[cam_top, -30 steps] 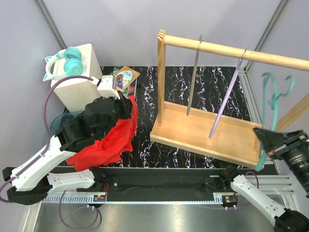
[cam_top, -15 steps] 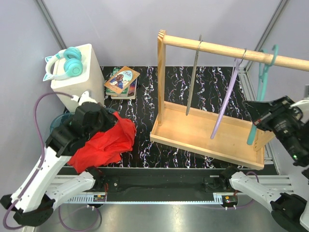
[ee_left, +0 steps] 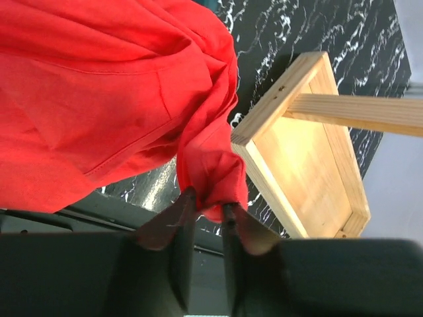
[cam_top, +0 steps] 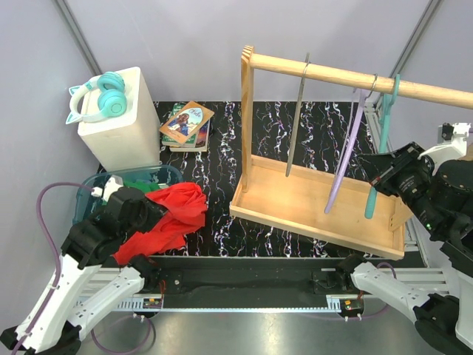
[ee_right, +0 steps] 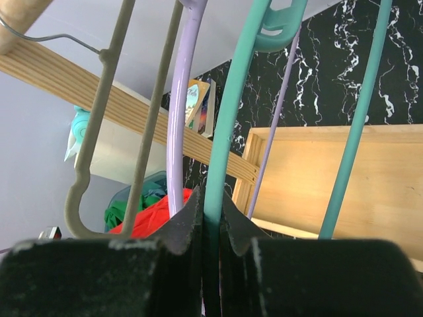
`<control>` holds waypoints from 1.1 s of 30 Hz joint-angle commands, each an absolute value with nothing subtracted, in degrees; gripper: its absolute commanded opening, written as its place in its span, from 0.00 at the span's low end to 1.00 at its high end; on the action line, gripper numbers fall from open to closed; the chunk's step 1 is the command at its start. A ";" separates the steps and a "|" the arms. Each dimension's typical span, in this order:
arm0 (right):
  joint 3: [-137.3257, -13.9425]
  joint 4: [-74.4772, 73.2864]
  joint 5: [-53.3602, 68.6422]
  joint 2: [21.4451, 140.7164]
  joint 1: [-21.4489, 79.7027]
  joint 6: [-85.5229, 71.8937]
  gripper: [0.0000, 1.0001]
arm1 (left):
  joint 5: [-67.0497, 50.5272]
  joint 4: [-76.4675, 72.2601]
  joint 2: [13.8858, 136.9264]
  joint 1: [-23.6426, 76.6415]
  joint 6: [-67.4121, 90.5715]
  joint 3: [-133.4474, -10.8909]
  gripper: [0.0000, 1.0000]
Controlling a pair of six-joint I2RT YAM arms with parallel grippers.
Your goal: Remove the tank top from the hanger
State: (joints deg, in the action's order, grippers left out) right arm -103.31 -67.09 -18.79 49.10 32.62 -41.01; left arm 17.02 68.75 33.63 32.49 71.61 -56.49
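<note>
The red tank top [cam_top: 168, 218] hangs bunched from my left gripper [cam_top: 140, 214] at the table's near left, off the hanger. In the left wrist view my left gripper [ee_left: 207, 206] is shut on a fold of the red tank top [ee_left: 106, 99]. My right gripper [cam_top: 386, 175] is shut on the teal hanger [cam_top: 380, 148], whose hook sits on the wooden rail [cam_top: 347, 76]. In the right wrist view my right gripper [ee_right: 211, 210] clamps the teal hanger [ee_right: 228, 132] bar.
A wooden rack [cam_top: 318, 203] stands at the centre right with a grey hanger [cam_top: 298, 111] and a lilac hanger [cam_top: 346, 151]. A blue bin [cam_top: 129, 181] with green cloth, a white box [cam_top: 118, 122] with teal headphones [cam_top: 100, 96], and books [cam_top: 186, 123] are at the left.
My left arm has drawn the tank top down and toward the near left. My right arm has carried the teal hanger left and hooked it on the rail.
</note>
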 commanded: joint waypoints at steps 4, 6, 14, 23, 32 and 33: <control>-102.83 -63.20 -17.84 51.15 32.78 -41.22 0.00 | 24.69 73.30 32.35 32.17 75.93 -56.61 0.48; -102.83 -62.93 -17.05 51.41 32.78 -40.70 0.00 | 25.92 72.17 31.20 32.25 76.55 -54.15 0.66; -101.95 -62.84 -15.82 50.71 32.78 -39.99 0.00 | 22.24 66.71 31.46 31.73 80.50 -44.65 0.89; -101.78 -62.93 -16.52 48.61 32.87 -39.73 0.00 | 22.15 63.39 32.08 27.96 82.02 -39.64 0.80; -102.92 -62.93 -17.93 47.37 32.78 -38.50 0.00 | 17.14 55.81 37.26 18.73 70.86 -40.16 0.18; -103.01 -63.02 -18.02 47.29 32.78 -38.41 0.00 | 17.31 56.16 37.61 18.02 69.88 -41.21 0.04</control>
